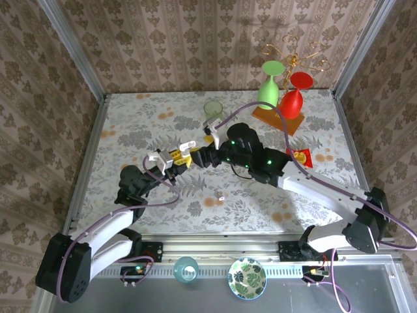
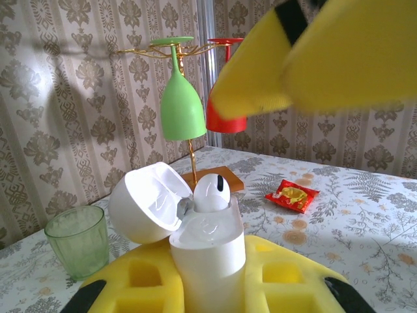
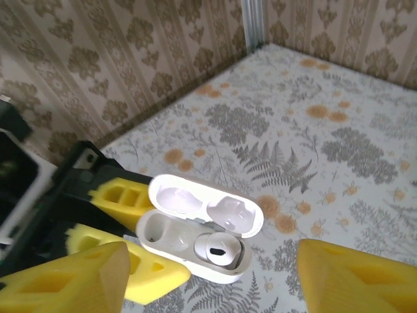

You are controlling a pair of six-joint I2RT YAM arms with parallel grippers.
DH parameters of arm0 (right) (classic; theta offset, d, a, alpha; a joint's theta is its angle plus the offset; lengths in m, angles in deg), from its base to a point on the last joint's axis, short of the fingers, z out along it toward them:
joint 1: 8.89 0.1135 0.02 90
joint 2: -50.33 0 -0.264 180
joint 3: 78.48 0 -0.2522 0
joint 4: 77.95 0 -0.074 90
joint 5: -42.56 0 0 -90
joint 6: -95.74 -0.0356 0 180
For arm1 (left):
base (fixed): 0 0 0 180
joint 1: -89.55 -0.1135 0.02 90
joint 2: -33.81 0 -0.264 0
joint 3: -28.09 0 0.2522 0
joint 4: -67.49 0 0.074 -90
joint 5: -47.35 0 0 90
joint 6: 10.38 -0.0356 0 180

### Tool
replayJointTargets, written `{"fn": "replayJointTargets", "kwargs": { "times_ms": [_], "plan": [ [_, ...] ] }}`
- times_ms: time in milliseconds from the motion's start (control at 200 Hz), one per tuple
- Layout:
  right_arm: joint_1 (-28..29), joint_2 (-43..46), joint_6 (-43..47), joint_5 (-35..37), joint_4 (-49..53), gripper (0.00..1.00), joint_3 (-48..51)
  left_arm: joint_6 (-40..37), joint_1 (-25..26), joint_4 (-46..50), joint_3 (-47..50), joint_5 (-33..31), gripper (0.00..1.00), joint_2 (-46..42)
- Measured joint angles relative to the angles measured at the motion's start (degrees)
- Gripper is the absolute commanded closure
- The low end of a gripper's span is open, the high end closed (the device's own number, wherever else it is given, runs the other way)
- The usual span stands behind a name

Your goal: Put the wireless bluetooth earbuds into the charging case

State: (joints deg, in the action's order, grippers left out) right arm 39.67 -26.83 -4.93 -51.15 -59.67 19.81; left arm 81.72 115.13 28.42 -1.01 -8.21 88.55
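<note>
1. The left gripper [image 2: 208, 277] is clamping the lower body of the charging case [image 3: 195, 242] between its yellow fingers. The outer ends of those fingers are running off the bottom edge of the left wrist view.
2. The charging case is standing with its lid swung open.
3. The seated earbud [image 3: 218, 249] is resting in one well of the case, with its stem hidden inside.
4. The loose earbud [image 1: 221, 195] is lying on the table [image 1: 130, 130], nearer the arm bases than the case. It is too small for its form to be made out.
5. The right gripper [image 3: 210, 287] is hovering just above the case with its fingers spread wide. Both fingers are being cropped by the frame.
</note>
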Motion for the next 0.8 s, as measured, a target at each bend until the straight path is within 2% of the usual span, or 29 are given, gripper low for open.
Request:
{"fn": "replayJointTargets", "kwargs": {
  "times_ms": [245, 800],
  "plan": [
    [-3.6, 3.5, -4.0, -2.8, -2.4, 0.27, 1.6, -2.6, 0.0, 0.7, 0.0, 0.7, 0.97, -0.7],
    [-4.4, -1.1, -6.0, -5.8, 1.3, 0.27, 1.9, -4.0, 0.0, 0.9, -0.2, 3.9, 0.98, -1.2]
  ]
}}
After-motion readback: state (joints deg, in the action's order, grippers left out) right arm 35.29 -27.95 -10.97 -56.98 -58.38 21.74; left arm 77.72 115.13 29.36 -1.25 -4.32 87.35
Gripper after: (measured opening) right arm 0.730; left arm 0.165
